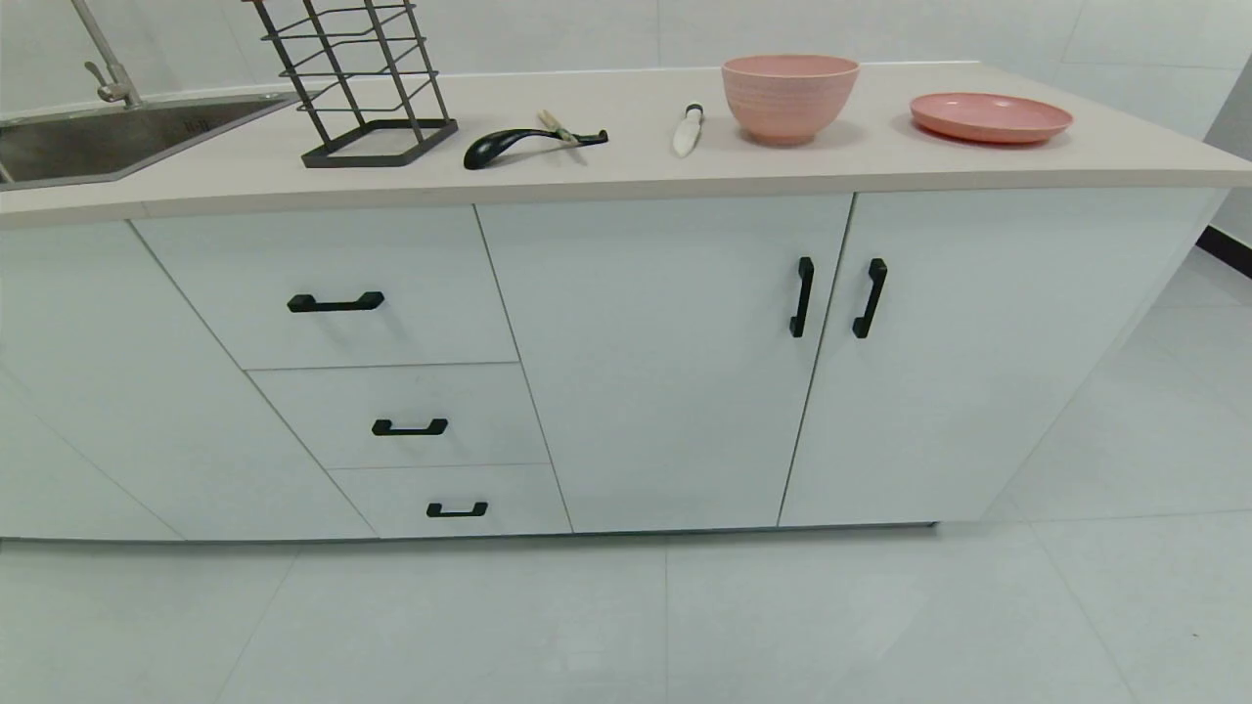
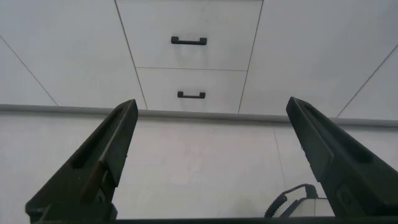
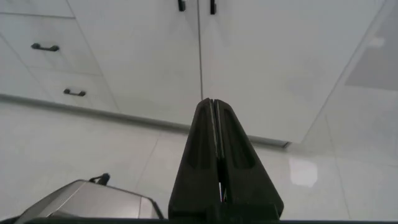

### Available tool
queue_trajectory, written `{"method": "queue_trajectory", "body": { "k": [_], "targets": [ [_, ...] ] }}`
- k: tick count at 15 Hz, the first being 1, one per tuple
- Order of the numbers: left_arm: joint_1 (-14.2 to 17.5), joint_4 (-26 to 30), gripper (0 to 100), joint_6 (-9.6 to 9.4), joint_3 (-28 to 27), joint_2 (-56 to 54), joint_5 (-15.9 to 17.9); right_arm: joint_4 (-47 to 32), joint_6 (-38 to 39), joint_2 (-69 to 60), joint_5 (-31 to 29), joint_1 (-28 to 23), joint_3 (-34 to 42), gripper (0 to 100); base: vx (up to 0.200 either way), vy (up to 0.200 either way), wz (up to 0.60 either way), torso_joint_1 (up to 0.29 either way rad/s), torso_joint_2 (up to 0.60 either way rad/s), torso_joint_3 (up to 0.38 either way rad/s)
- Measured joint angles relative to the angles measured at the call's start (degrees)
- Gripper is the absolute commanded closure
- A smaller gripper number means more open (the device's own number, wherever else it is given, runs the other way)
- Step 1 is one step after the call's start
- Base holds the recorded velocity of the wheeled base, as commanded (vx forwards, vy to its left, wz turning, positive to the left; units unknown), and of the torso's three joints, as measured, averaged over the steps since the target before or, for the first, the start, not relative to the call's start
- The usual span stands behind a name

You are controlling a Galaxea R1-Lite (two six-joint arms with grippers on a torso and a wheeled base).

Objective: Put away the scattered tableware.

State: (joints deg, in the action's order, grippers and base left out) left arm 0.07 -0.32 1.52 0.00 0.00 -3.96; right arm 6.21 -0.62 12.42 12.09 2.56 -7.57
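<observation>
Standing on the pale counter (image 1: 626,171) toward its right part is a pink bowl (image 1: 790,96), upright. Its near wall hides the inside from the head view, so I cannot tell what it holds. Near it, further right and apart from it, lies a pink plate (image 1: 990,116), flat, and its shallow inside shows plain pink.

Just left of the bowl lies a small white knife (image 1: 690,129), not touching it. Further left is a black ladle (image 1: 528,145) with its scoop toward the rack. Across its handle rests what seems to be a pair of wooden chopsticks (image 1: 558,125), though they are small in this view.

A black wire rack (image 1: 362,83) stands upright beside the ladle. On the far left a steel sink (image 1: 117,137) is sunk into the counter, with a tap (image 1: 106,59) behind it, and the part of the basin in view shows bare steel.

Under the counter, three drawers (image 1: 333,293) are stacked on the left and two doors (image 1: 665,362) are on the right, all shut.

The left hand (image 2: 211,106) hangs low above the floor (image 1: 626,616) and faces the lower drawers. Its two fingers (image 2: 115,149) are spread wide with nothing between them. The right hand (image 3: 212,102) is also low over the floor and faces the doors, with its fingers pressed together and nothing held.
</observation>
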Motion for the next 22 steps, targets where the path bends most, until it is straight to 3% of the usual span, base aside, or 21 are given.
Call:
{"method": "queue_trajectory", "body": {
  "k": [8, 10, 12, 19, 21, 22],
  "targets": [
    [0.0, 0.1, 0, -0.35, 0.0, 0.0, 0.4, 14.1, -0.4, 28.3, 8.4, 2.6, -5.9, 100, 0.000, 0.000, 0.00, 0.000, 0.00, 0.000],
    [0.0, 0.2, 0, -1.43, 0.0, 0.0, 5.0, 17.1, -1.7, 34.0, 9.8, 2.5, -6.0, 100, 0.000, 0.000, 0.00, 0.000, 0.00, 0.000],
    [0.0, 0.1, 0, -2.74, 0.0, 0.0, 6.1, 24.6, -2.6, 39.3, 10.8, 2.4, -6.0, 100, 0.000, 0.000, 0.00, 0.000, 0.00, 0.000],
    [0.0, 0.1, 0, -3.24, 0.0, 0.0, 6.2, 52.7, -2.9, 63.1, 13.1, 2.3, -6.1, 100, 0.000, 0.000, 0.00, 0.000, 0.00, 0.000],
    [0.0, 0.1, 0, -3.22, 0.0, 0.0, 6.2, 57.3, -2.9, 68.9, 14.3, 1.7, -7.4, 100, 0.000, 0.000, 0.00, 0.000, 0.00, 0.000],
    [0.0, 0.2, 0, -2.74, 0.0, 0.0, 6.2, 57.4, -2.9, 70.8, 14.5, 1.3, -8.4, 0, 0.000, 0.000, 0.00, 0.000, 0.00, 0.000]
  ]
}}
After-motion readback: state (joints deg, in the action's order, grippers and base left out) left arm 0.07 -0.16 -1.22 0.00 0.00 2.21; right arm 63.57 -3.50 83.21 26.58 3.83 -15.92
